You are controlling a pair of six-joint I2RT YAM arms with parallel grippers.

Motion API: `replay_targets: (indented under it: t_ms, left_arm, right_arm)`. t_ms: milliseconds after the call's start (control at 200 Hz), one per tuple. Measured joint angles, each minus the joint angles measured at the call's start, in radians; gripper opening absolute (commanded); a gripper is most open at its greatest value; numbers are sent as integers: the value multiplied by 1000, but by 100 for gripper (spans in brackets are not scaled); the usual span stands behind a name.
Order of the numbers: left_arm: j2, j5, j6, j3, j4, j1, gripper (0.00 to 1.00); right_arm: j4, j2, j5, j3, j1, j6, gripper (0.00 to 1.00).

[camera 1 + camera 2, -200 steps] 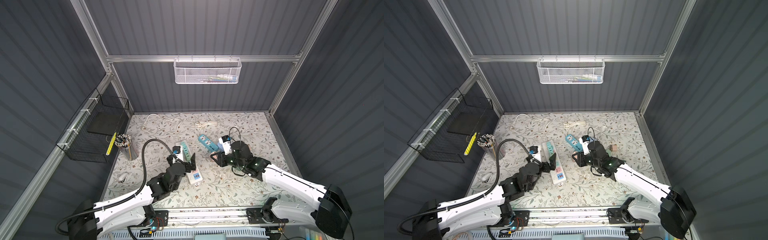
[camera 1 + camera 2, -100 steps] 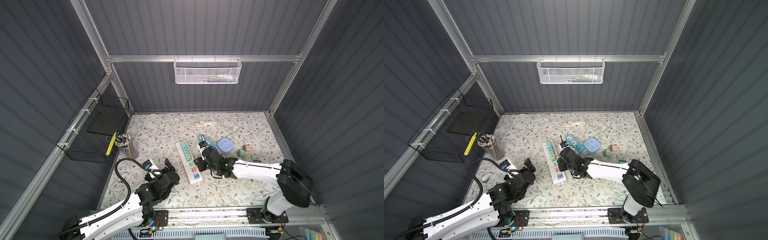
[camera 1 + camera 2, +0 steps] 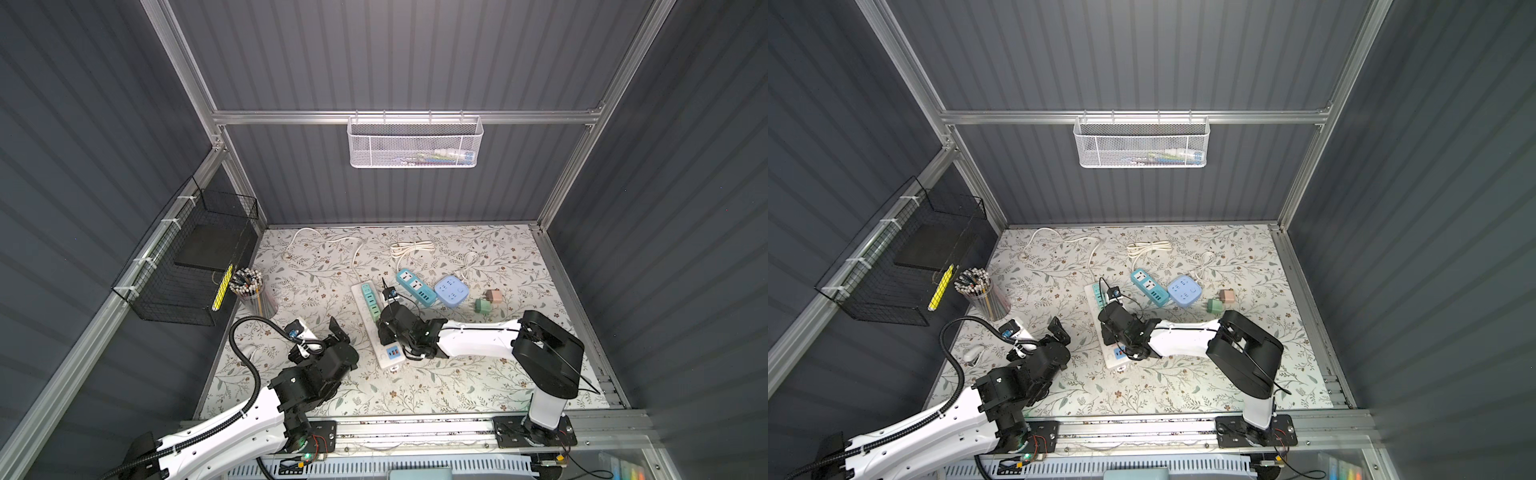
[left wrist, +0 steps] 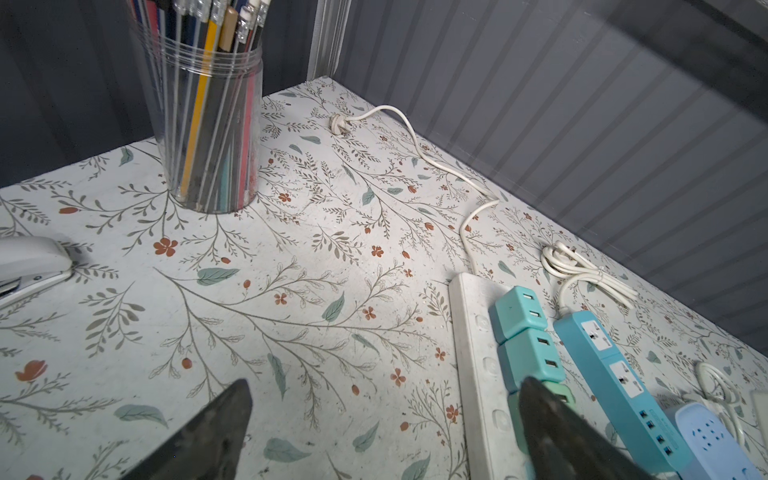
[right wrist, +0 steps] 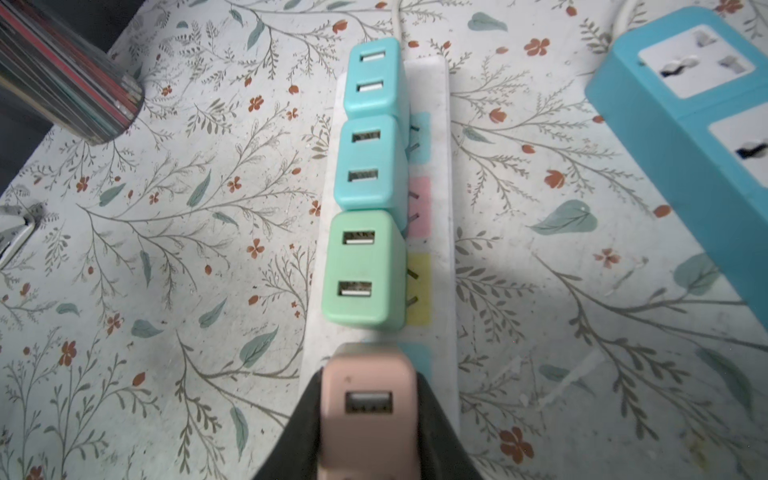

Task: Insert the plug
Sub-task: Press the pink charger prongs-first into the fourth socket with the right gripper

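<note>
Moved: your left arm has backed off the strip [image 3: 380, 351] to the front left, and your right arm has crossed the middle to reach it.
Plug: the pink plug [image 5: 368, 374] sits over the next free socket [image 5: 417, 355] on the strip, just beside the green charger [image 5: 365, 270]. The teal chargers [image 5: 365, 162] fill the slots beyond.
Seating: you cannot tell whether the prongs are in, because the plug's body hides them.
Right tool [image 5: 370, 415]: clamped narrow on the plug's two sides.
Left tool [image 4: 384, 415]: spread wide and empty over bare counter [image 4: 291, 249], beside the strip but apart from it.
Risk one: nothing pins the strip, so an off-axis push would likely skid or tip it and the prongs would miss.
Risk two: the gap to the green charger is slim. If you drift that way, the plug could jam on its edge.
Risk three: if you press hard with the prongs off the slots, the plug may twist in the grip.
Right arm: stretched low from its base on the right, forearm almost level above the counter, wrist looking along the strip.
Left arm: folded back with the elbow raised and the tool aimed toward the back wall.
</note>
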State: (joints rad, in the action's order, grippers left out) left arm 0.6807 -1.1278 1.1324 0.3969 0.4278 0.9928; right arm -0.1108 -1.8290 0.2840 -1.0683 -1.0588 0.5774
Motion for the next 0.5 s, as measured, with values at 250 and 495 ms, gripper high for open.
replay_targets:
  t_ms: [250,495]
  left_arm:
    - [-25,-6,-68,0,-10,-2,100]
    - [-24,-6,-76,0,-10,-5,100]
  right_arm:
    - [16,-11,46,-13,-10,18,21]
    - [55,-26,77,-37,-22,22,21]
